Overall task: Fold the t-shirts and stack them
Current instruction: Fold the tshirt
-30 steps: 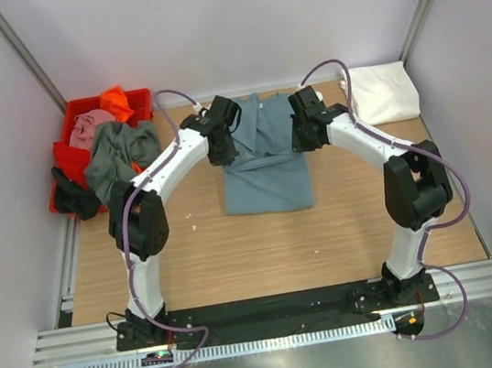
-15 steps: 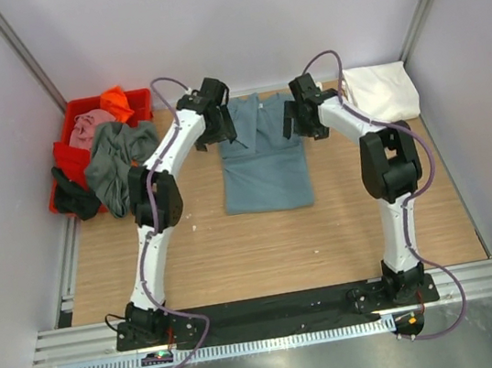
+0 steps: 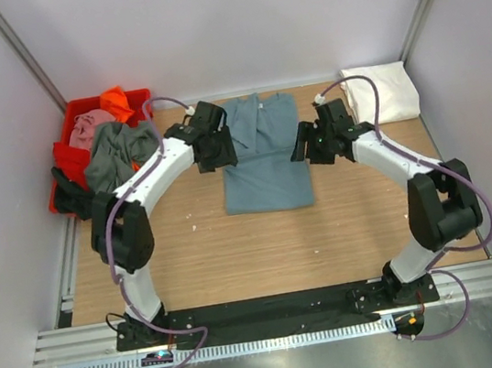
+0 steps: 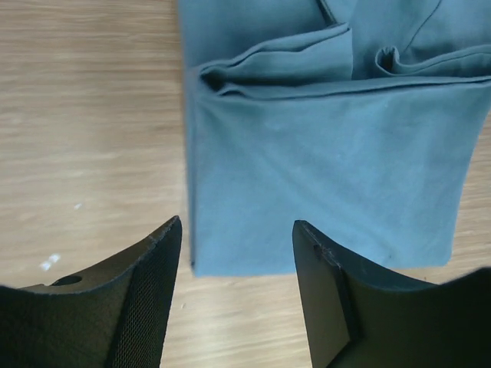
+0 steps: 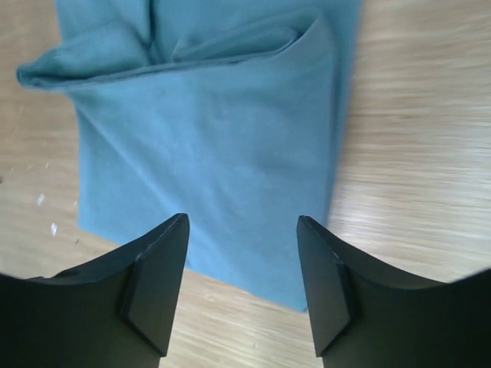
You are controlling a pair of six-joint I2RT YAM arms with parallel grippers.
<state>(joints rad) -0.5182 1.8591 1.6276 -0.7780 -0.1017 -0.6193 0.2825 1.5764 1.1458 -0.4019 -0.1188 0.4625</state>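
A dusty teal-blue t-shirt [image 3: 262, 158] lies folded into a broad rectangle at the table's middle, its sleeves turned in at the far end. My left gripper [image 3: 221, 157] hovers open at its left edge; in the left wrist view the shirt's near-left corner [image 4: 230, 245] shows between the empty fingers [image 4: 149, 295] of my left gripper [image 4: 237, 226]. My right gripper [image 3: 305, 150] hovers open at the right edge, and in the right wrist view my right gripper [image 5: 242, 221] stands over the teal shirt [image 5: 215, 138]. A folded white t-shirt [image 3: 381, 93] lies at the back right.
A red plastic tub [image 3: 62, 157] at the back left holds a grey-green shirt [image 3: 116, 152] draped over its rim, a pink one [image 3: 89, 126], an orange one [image 3: 116, 101] and a dark cloth [image 3: 72, 196]. White walls close in on three sides.
Both grippers opened and let go of the teal shirt's hem, which now lies folded up to its middle. The arms swung to the far end, then drew back beside the shirt.
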